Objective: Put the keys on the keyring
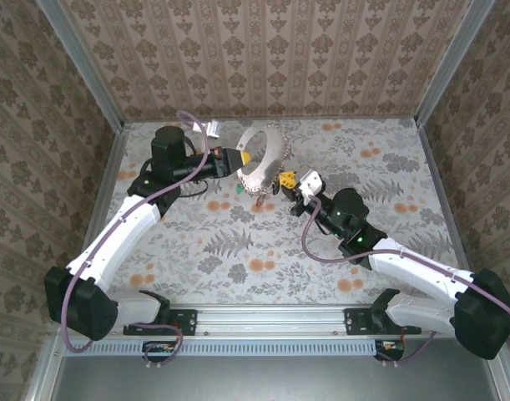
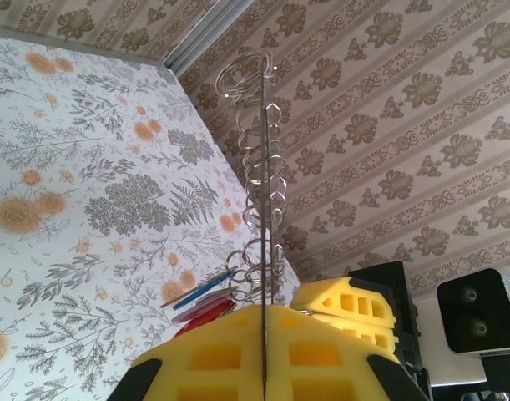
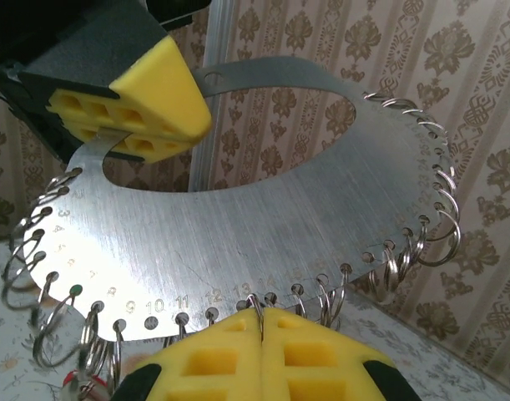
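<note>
The keyring (image 1: pixel 267 142) is a flat silvery hoop with numbered holes along its rim, hung with small wire rings. It is held up above the table. My left gripper (image 1: pixel 242 159) is shut on its edge, and the left wrist view shows the keyring (image 2: pixel 264 209) edge-on between the yellow fingers (image 2: pixel 213 355). My right gripper (image 3: pixel 261 313) is shut on one small ring (image 3: pixel 255 301) at the hole marked 13 on the keyring (image 3: pixel 263 225). A red key (image 2: pixel 206 309) and a blue key (image 2: pixel 200 290) hang from the rim. Green (image 1: pixel 239 190) and red (image 1: pixel 259 199) keys dangle below it.
The floral table (image 1: pixel 238 251) is enclosed by patterned walls (image 1: pixel 263 50) at the back and sides. A white camera mount on the left arm's wrist shows at the back left. A metal rail (image 1: pixel 271 317) carries the arm bases along the near edge.
</note>
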